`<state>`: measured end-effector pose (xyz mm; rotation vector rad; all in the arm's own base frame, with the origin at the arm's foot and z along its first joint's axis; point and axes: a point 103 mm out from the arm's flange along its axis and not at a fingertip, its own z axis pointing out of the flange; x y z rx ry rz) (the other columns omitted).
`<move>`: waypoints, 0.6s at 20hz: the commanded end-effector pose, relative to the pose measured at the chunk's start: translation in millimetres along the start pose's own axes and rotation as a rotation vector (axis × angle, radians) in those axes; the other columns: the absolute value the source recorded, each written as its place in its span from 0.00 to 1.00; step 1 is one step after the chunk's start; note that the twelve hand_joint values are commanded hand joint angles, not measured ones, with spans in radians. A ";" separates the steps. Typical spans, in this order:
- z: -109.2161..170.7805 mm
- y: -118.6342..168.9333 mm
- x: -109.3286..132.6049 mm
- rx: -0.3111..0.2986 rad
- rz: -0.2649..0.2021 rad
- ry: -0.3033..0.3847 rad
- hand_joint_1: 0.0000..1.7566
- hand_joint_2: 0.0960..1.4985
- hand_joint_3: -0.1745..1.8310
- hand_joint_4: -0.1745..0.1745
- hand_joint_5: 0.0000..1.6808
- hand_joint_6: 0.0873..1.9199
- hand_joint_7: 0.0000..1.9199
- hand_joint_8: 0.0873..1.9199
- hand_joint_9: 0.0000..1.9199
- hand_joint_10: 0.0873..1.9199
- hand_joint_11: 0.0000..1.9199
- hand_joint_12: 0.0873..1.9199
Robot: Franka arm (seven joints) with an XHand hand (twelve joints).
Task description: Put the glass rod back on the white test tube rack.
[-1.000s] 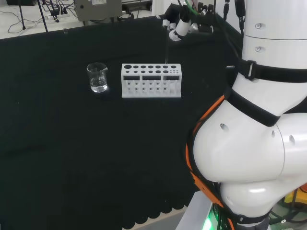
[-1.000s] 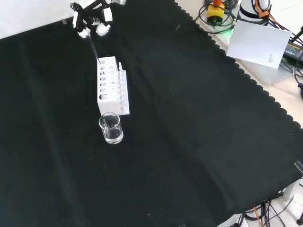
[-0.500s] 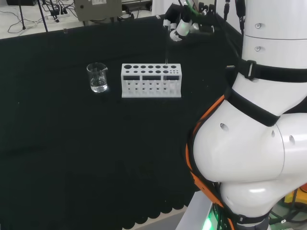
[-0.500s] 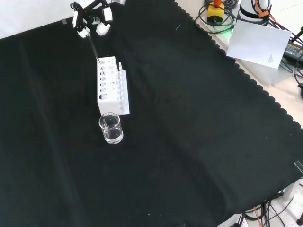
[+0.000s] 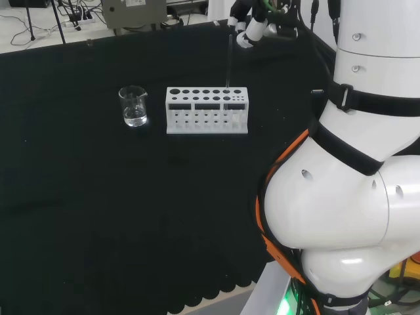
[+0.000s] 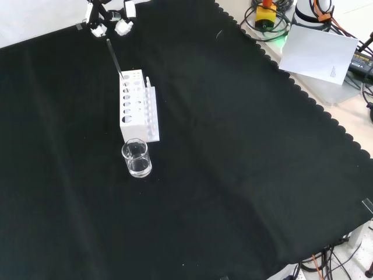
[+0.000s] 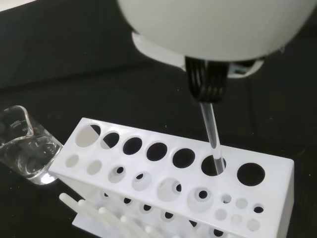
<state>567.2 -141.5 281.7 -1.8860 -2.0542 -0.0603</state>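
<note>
Watching: I see the rod (image 7: 213, 136) standing in the rack (image 7: 173, 178), its lower end down in one of the large top holes, second from one end of that row.
Rod: in the head view it rises nearly upright out of the rack's top, toward 12 o'clock, from a hole near the rack's right end (image 5: 228, 62). In the front view it leans up toward 11 o'clock from the rack's far end (image 6: 114, 58).
Hand: I see it (image 5: 252, 29) in the head view at about 1 o'clock from the rack, above the rod's top end. In the front view its white fingertips (image 6: 122, 24) sit at 12 o'clock from the rack, spread to either side above the rod's tip with a gap below them. I read it as released, clear of the rod.
Rack: white, lying long-side toward the head camera (image 5: 207, 110); in the front view it runs from 12 to 6 o'clock (image 6: 135, 105).
Beaker: clear glass with a little clear liquid, at 9 o'clock from the rack in the head view (image 5: 134, 107), just beside its near end at 6 o'clock in the front view (image 6: 136, 158).
Cloth: black, under everything (image 6: 233, 175).
</note>
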 end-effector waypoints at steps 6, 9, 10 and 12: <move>-7.3 -3.3 -4.4 -0.022 0.015 0.014 0.81 0.20 0.57 0.00 0.40 0.49 0.49 0.38 0.90 0.47 0.89 0.55; -10.3 -4.1 -5.4 -0.036 0.017 0.015 0.81 0.20 0.57 0.00 0.40 0.49 0.48 0.38 0.90 0.47 0.89 0.55; -11.6 -4.5 -5.9 -0.041 0.019 0.015 0.81 0.20 0.57 0.00 0.40 0.49 0.48 0.38 0.90 0.47 0.89 0.55; -13.6 -5.8 -7.3 -0.044 0.023 0.011 0.81 0.20 0.57 0.00 0.40 0.49 0.48 0.38 0.90 0.47 0.89 0.55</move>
